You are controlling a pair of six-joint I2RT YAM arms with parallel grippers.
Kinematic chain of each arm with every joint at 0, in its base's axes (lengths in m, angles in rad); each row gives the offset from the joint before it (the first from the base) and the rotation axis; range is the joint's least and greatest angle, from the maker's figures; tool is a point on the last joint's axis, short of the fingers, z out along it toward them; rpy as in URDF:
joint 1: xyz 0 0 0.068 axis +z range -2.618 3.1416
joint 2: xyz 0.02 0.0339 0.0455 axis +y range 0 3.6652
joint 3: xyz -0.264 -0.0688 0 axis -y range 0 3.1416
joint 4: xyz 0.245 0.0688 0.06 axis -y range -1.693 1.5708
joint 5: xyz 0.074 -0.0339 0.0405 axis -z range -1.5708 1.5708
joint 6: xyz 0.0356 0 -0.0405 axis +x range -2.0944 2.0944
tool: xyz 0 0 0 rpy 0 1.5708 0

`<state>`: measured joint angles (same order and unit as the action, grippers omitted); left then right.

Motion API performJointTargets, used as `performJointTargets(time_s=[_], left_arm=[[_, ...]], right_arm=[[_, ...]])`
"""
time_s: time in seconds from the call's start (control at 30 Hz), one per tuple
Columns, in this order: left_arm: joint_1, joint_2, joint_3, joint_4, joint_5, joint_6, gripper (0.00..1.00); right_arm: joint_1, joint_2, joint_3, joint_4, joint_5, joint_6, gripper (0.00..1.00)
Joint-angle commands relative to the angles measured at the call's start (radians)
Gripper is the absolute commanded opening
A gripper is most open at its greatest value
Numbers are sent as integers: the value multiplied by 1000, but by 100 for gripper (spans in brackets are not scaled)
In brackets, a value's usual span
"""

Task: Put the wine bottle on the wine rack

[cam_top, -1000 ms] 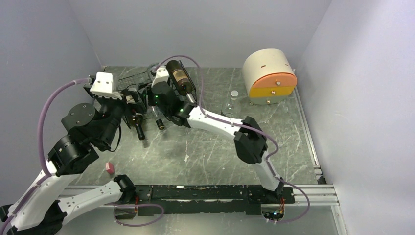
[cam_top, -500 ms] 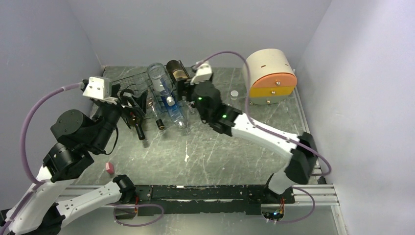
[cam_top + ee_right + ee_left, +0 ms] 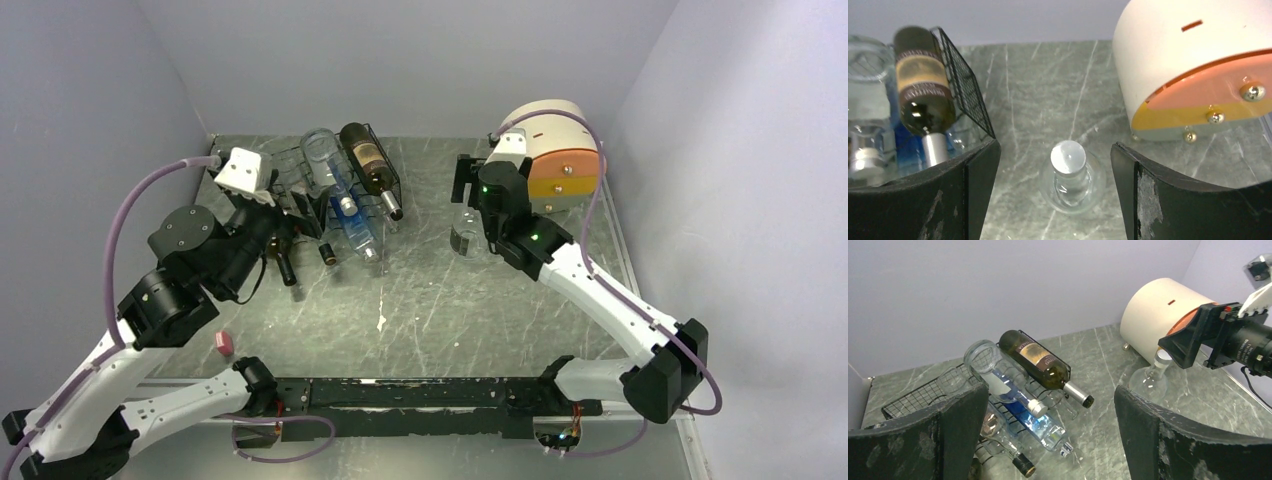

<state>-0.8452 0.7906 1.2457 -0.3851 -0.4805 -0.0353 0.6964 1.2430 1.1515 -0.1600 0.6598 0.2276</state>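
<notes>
The black wire wine rack (image 3: 288,168) stands at the back left and holds several lying bottles, among them a dark labelled wine bottle (image 3: 366,160) and a clear bottle with blue inside (image 3: 336,188). It also shows in the left wrist view (image 3: 918,395). A round clear bottle with a white cap (image 3: 1068,158) stands upright on the table, right of the rack (image 3: 463,236). My right gripper (image 3: 1054,147) is open and empty, above this bottle with a finger on either side. My left gripper (image 3: 1050,390) is open and empty, near the rack's left front.
A cream-and-orange drum-shaped box (image 3: 556,160) stands at the back right, just behind the right gripper. A small pink object (image 3: 224,344) lies near the left arm's base. Purple walls close in the back and both sides.
My right gripper left the clear-and-blue bottle on the rack and swung right to above the round clear bottle. My left arm shifted a little by the rack.
</notes>
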Motion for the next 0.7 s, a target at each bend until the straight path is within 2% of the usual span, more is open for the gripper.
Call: performJointTargets(time_s=[0.0, 0.17, 0.3, 0.37, 0.6, 0.67], left_arm=[[4, 20, -3, 34, 43, -17, 99], [5, 34, -9, 34, 55, -20, 99], [4, 48, -6, 23, 57, -20, 99], [4, 54, -5, 17, 58, -21, 99], [4, 58, -12, 14, 57, -19, 99], [4, 62, -9, 9, 56, -8, 99]], right_arm=[[-51, 23, 8, -121, -122, 22, 85], [-87, 98, 50, -188, -168, 0, 84], [-123, 162, 80, -199, -208, -18, 77], [-132, 183, 88, -192, -222, -27, 71], [-138, 213, 115, -200, -237, -48, 36], [-139, 211, 115, -207, -268, -53, 30]])
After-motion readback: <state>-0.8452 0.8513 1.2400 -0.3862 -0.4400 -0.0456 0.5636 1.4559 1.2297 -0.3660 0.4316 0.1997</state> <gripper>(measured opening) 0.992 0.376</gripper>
